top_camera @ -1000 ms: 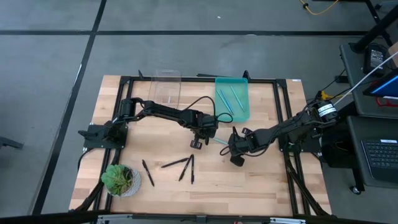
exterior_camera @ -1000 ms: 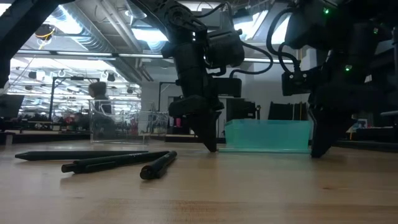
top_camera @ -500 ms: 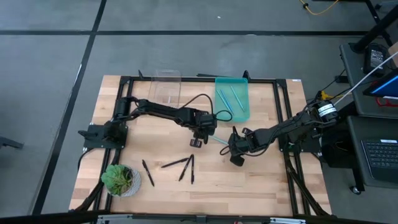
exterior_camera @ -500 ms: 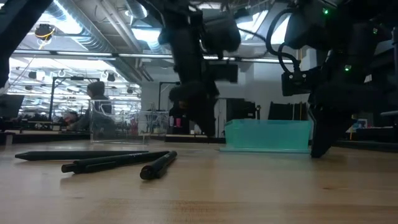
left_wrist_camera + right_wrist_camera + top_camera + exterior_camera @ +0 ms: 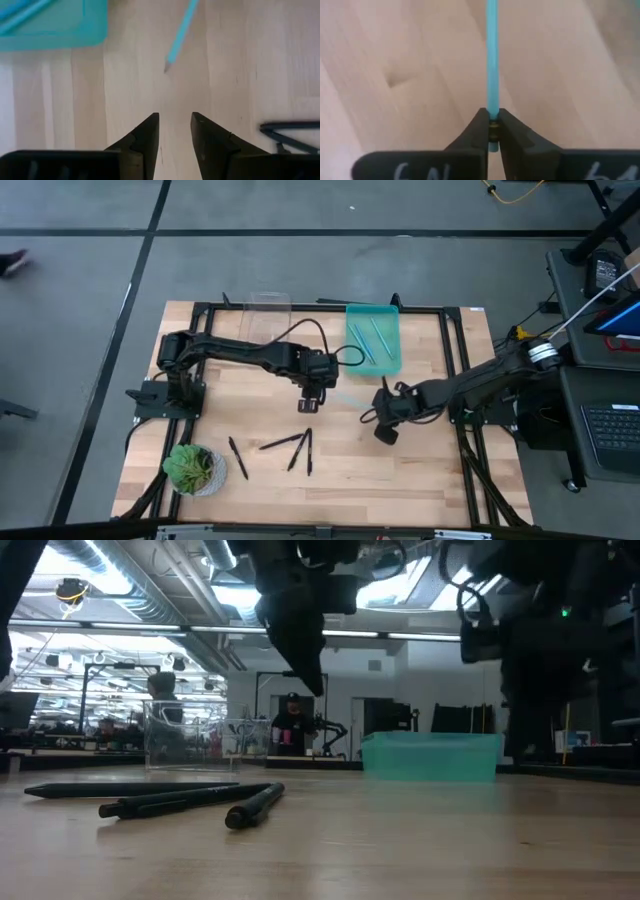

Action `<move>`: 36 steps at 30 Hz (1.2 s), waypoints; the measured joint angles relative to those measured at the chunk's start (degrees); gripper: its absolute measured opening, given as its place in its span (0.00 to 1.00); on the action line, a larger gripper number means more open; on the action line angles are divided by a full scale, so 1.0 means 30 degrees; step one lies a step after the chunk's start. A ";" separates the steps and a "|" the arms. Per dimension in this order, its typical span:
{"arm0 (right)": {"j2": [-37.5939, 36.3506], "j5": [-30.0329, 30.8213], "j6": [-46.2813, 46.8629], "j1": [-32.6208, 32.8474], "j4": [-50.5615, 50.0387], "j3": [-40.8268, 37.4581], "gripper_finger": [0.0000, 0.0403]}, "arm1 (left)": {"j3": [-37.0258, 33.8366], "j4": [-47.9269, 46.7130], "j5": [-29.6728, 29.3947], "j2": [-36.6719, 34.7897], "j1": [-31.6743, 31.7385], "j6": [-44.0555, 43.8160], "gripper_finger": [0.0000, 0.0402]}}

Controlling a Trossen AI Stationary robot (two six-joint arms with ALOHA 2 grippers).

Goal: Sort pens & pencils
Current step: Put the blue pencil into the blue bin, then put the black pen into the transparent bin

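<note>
Blue stick (image 5: 492, 60) pinched in right gripper (image 5: 492, 131) — wrist view and, faintly, high view.

Table (image 5: 420, 470) – pale wood, smooth, matt grain. Teal bin (image 5: 386, 360) – translucent plastic; clear box (image 5: 267, 320) glossy. Black sticks (image 5: 190, 802) matt, light blue stick (image 5: 492, 55) smooth. Gripper fingers (image 5: 145, 145) matt black.

left end effector (image 5: 175, 135) parted mid-table, right end effector (image 5: 493, 122) pinched closed.
</note>
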 joint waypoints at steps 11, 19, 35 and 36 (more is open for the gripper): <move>-0.5872 0.3523 0.0963 -0.1693 -0.2299 0.0067 0.06 | -0.0007 -0.0764 -0.0142 0.0021 -0.0028 0.0036 0.27; -0.6832 0.3060 0.0957 -0.7651 -0.2002 0.0080 0.06 | -0.0007 -0.0455 -0.0153 0.0006 -0.0021 -0.0087 0.27; -0.4470 0.1011 -0.1090 -1.2645 -0.0310 0.0094 0.36 | -0.0007 0.0096 -0.0153 -0.0008 0.0008 -0.0086 0.27; -0.4501 0.1007 -0.1131 -1.2691 -0.0294 0.0094 0.39 | -0.0007 0.0096 -0.0153 -0.0008 0.0008 -0.0087 0.27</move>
